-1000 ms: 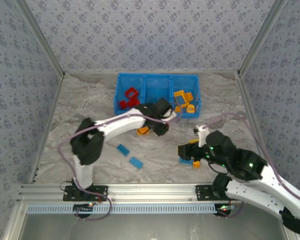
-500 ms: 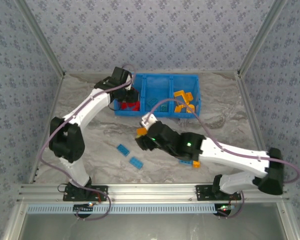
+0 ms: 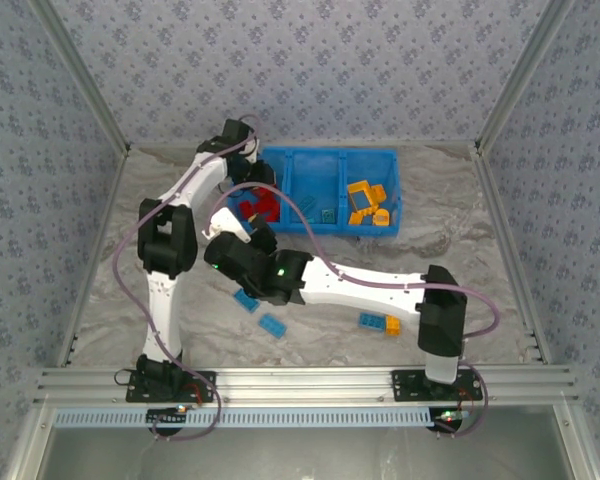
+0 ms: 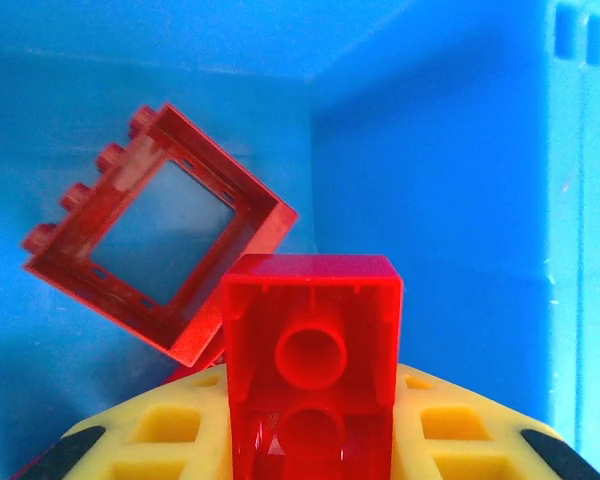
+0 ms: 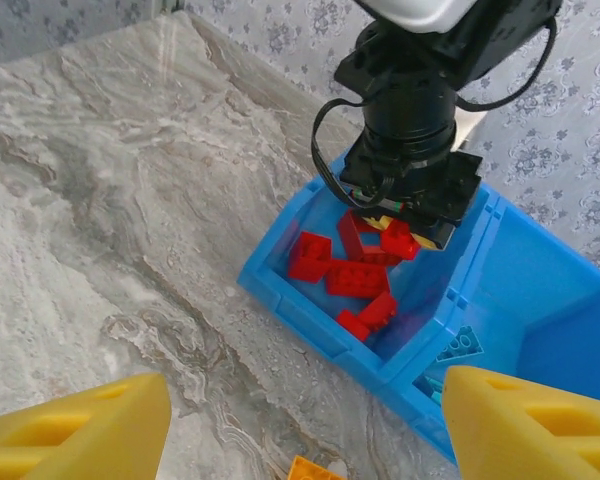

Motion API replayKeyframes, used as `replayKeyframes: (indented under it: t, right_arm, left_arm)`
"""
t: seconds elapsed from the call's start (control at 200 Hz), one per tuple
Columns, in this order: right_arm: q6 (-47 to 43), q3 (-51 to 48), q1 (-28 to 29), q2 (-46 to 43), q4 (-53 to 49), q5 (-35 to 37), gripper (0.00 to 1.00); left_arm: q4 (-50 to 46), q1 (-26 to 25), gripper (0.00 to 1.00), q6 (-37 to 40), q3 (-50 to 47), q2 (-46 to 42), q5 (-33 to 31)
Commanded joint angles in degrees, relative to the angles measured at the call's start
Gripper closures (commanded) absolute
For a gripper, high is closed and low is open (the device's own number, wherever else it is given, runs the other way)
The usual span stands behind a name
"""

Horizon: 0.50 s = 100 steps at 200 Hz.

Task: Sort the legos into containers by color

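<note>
My left gripper (image 3: 260,190) hangs over the left compartment of the blue bin (image 3: 330,152), shut on a red brick (image 4: 310,370). Below it lies a red open frame (image 4: 155,250) against the bin's wall (image 4: 460,150). The right wrist view shows the same gripper (image 5: 405,225) with that brick (image 5: 400,240) above several red bricks (image 5: 355,278). My right gripper (image 5: 300,440) stands open in front of the bin, nothing between its yellow fingers (image 5: 70,435); an orange brick (image 5: 315,470) lies just below. Orange bricks (image 3: 365,205) fill the right compartment. Blue bricks (image 3: 246,300) lie on the table.
The right arm (image 3: 360,285) stretches left across the table in front of the bin. Another blue brick (image 3: 272,325) lies near the front, and a blue and orange pair (image 3: 380,323) lies by the right arm's elbow. A teal brick (image 3: 325,213) sits in the middle compartment.
The left arm has swung from the bin's front to over the left compartment, still holding the brick. The right arm has reached from the right side far to the left.
</note>
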Motion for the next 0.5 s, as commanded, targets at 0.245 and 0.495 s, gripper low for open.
replayKeyframes:
  t: [0.245, 0.495]
  right_arm:
    - [4.24, 0.81, -0.37, -0.28, -4.0, 1.48, 0.25]
    - [7.16, -3.58, -1.36, -4.89, -5.58, 1.33, 0.25]
  left_arm:
    - [-2.32, -0.43, 0.54, -1.52, 3.38, 2.45, 4.11]
    - [-2.07, -0.43, 0.43, -1.64, 0.14, -4.04, 2.84]
